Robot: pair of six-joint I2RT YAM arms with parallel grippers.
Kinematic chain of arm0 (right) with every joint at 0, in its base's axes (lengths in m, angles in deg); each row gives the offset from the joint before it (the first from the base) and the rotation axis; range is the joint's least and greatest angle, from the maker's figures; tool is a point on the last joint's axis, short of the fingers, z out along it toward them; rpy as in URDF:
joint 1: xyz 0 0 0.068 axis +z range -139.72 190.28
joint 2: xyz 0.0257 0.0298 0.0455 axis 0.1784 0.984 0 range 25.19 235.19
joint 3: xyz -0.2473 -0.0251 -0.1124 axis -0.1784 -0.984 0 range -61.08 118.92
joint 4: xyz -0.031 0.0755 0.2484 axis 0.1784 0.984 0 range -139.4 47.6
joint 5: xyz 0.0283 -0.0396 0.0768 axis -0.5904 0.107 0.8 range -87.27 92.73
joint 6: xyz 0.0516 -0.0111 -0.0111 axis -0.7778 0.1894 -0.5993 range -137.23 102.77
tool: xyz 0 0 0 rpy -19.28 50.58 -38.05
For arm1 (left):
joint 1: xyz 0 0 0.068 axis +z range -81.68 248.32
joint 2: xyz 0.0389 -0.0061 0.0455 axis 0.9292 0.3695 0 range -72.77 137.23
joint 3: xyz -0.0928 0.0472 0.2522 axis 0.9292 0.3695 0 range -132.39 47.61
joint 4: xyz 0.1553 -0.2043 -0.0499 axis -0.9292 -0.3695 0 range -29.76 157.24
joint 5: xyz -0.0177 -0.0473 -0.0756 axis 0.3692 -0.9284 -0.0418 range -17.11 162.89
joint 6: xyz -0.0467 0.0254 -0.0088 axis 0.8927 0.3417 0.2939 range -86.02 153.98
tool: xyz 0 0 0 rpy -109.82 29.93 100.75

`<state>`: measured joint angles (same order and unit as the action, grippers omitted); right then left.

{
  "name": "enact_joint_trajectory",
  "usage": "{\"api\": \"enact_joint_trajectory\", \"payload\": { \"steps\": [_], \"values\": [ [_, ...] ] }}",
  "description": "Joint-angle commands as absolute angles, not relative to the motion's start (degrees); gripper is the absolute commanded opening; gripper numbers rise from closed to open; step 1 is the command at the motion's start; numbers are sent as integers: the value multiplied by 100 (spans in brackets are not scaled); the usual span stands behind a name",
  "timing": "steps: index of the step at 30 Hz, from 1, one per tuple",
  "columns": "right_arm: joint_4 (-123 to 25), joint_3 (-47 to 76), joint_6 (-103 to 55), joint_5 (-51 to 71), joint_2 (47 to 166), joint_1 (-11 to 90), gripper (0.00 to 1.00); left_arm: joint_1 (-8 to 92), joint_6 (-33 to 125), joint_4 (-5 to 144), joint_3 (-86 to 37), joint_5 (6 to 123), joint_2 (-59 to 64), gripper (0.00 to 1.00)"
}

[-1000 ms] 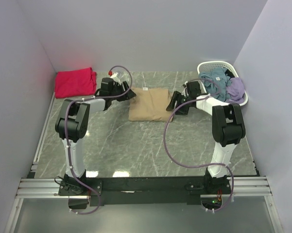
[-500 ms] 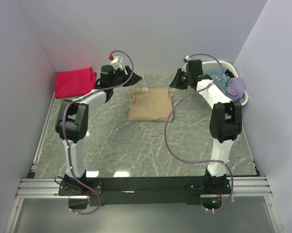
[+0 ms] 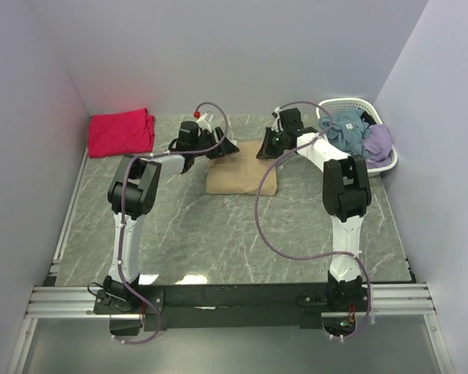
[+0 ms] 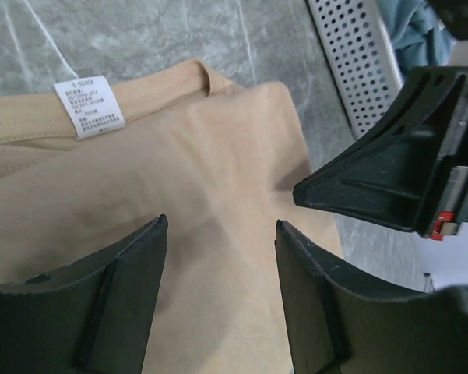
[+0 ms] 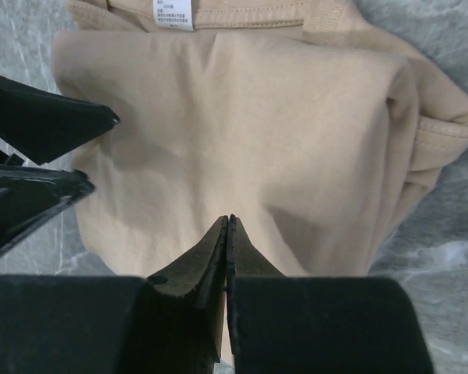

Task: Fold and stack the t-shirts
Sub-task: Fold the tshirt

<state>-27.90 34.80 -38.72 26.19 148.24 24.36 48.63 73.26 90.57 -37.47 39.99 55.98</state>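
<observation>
Folded flat at the middle far part of the marble table, white neck label toward the far edge: the tan t-shirt, with the red-pink t-shirt well apart in the far left corner. Over the tan one's far edge, left gripper with jaws standing wide and nothing between them, and right gripper just opposite, jaws pressed tight together. From above, that far edge partly hidden under both grippers; impossible to tell whether either touches the cloth; white basket at far right, its contents a jumble.
</observation>
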Motion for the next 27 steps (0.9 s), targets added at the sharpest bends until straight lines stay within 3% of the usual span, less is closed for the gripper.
{"api": "enact_joint_trajectory", "payload": {
  "steps": [1,19,27],
  "values": [
    [-2752,3517,-3745,2269,14929,2469,5,4836,6870,8800,-3843,4195,5406,63],
    [-2084,3850,-3815,1188,15316,2425,10,4767,5244,6285,-5223,6093,5924,64],
    [-1995,3868,-3788,669,15264,2416,10,4564,4628,5923,-5329,7736,5881,64]
  ]
}}
